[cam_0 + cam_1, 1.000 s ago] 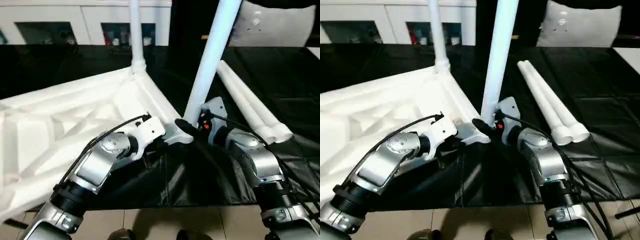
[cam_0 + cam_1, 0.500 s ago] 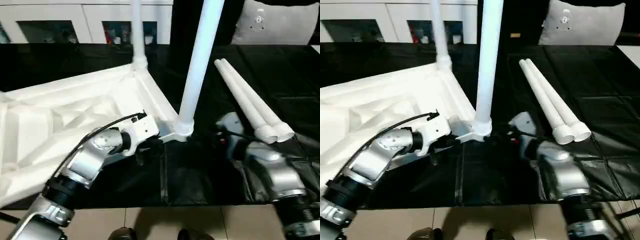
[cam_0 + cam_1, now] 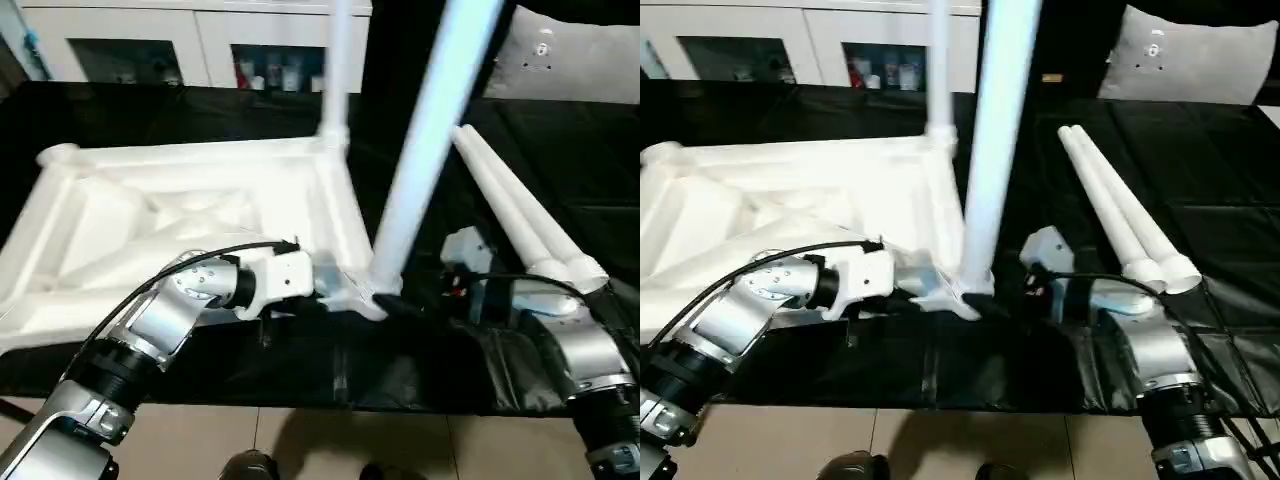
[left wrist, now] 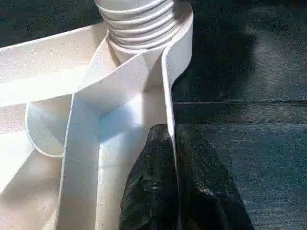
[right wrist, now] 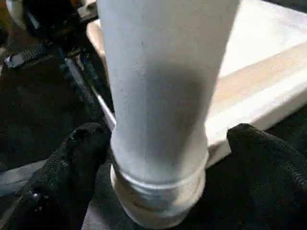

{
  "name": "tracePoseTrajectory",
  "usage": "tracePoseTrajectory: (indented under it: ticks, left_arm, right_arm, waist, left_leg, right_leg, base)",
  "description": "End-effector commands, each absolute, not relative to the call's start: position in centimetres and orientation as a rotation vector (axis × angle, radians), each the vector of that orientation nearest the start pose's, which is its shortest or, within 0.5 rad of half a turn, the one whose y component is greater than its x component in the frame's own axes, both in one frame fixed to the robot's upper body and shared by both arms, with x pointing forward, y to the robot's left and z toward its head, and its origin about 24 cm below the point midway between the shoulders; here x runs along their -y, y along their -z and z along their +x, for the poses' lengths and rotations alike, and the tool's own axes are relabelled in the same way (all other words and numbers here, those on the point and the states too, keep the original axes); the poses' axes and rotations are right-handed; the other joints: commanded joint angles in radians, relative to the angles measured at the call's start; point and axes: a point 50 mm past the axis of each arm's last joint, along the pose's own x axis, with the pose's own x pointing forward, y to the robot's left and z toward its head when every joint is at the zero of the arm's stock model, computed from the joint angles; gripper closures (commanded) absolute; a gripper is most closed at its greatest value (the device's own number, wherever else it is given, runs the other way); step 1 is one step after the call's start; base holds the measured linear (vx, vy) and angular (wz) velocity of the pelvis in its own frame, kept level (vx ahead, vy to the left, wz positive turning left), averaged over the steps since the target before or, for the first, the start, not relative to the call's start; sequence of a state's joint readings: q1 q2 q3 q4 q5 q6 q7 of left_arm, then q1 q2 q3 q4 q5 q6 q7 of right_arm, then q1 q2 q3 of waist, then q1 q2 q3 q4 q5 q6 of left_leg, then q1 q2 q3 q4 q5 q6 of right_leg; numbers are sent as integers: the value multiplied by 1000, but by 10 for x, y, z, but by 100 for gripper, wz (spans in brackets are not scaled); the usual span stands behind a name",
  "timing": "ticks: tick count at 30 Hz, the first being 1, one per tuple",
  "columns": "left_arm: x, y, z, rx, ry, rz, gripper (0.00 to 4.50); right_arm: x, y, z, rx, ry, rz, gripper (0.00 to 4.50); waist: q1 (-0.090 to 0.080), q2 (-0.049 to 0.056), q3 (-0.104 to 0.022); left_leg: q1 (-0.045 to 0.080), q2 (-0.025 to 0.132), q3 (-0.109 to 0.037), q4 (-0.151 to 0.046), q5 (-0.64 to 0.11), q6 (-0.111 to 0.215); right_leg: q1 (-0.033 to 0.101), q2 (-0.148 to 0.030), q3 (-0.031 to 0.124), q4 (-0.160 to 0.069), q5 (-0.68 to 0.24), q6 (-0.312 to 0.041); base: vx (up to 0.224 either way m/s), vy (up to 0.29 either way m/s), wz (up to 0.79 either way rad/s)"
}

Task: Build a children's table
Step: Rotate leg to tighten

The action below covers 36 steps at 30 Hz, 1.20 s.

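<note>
The white table top (image 3: pixel 190 215) is seen lying ribbed side up on a worktop covered in black sheeting (image 3: pixel 560 160), with two legs standing in its corner sockets and two loose legs (image 3: pixel 520 215) lying side by side on the sheeting to the right. The left hand (image 4: pixel 175 191) is clamped on the thin rim wall beside the near socket, while the right hand (image 5: pixel 158 167) is spread wide on either side of the near leg (image 3: pixel 425 160). A white cabinet with glass doors (image 3: pixel 200 45) is noted behind, pale tiled floor (image 3: pixel 300 445) in front.

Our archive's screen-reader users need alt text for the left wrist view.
Two black fingers of the left gripper pinch the thin rim wall of the upturned white table top, near a threaded leg base in a corner socket, black cloth beside.
</note>
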<state>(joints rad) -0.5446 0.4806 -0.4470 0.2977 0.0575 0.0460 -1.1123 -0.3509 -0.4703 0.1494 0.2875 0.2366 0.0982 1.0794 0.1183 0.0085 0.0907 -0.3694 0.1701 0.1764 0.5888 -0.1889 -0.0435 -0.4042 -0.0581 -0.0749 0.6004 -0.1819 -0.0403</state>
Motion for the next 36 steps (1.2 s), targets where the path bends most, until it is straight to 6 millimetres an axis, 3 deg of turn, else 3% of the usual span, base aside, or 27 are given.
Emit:
tracePoseTrajectory:
  ticks: [1, 11, 17, 25, 29, 32, 33, 36]
  left_arm:
    - [-106, -83, 300, -235, 1463, 779, 450]
    - [-108, -82, 302, -232, 1480, 794, 450]
    - [-110, -79, 302, -241, 1479, 797, 450]
    - [-112, -78, 303, -252, 1461, 773, 450]
    - [-105, -84, 309, -254, 1337, 638, 450]
    - [-96, -87, 311, -243, 1270, 548, 450]
    - [-87, -89, 312, -243, 1218, 509, 450]
    - [-70, -91, 313, -245, 1152, 460, 450]
  right_arm:
    - [166, -69, 291, -211, -1189, -207, 31]
    - [165, -69, 294, -238, -1193, -195, 111]
    - [166, -66, 292, -274, -1210, -197, 155]
    - [162, -61, 288, -298, -1219, -156, 178]
    - [159, -55, 291, -340, -1093, -127, 180]
    - [154, -51, 297, -352, -980, -98, 180]
    - [147, -49, 303, -343, -873, -53, 180]
    - [138, -45, 312, -341, -737, -5, 180]
  waist:
    - [-3, 4, -75]
    - [-2, 3, -78]
    - [-2, 3, -78]
    - [-1, 3, -79]
    - [-3, 3, -75]
    - [-9, 2, -68]
    - [-13, -1, -68]
    - [-29, -2, -69]
  left_leg:
    - [12, 67, -22, -63, -136, 76]
    - [10, 67, -23, -60, -116, 78]
    - [11, 68, -23, -61, -125, 75]
    - [10, 68, -23, -60, -114, 77]
    - [12, 67, -23, -61, -128, 66]
    - [16, 63, -25, -64, -179, 33]
    - [12, 63, -26, -66, -188, 25]
    - [9, 60, -28, -67, -176, 14]
  right_leg:
    - [59, -98, 60, -62, -132, -233]
    - [62, -98, 59, -56, -98, -237]
    - [61, -99, 58, -58, -127, -231]
    - [61, -98, 58, -56, -115, -233]
    - [57, -98, 58, -60, -149, -232]
    - [55, -102, 59, -75, -281, -206]
    - [58, -104, 60, -77, -320, -187]
    - [56, -99, 59, -77, -317, -178]
  base:
    - [0, 0, 0]
    - [0, 0, 0]
    - [0, 0, 0]
    - [0, 0, 0]
    - [0, 0, 0]
    - [0, 0, 0]
    - [0, 0, 0]
    - [0, 0, 0]
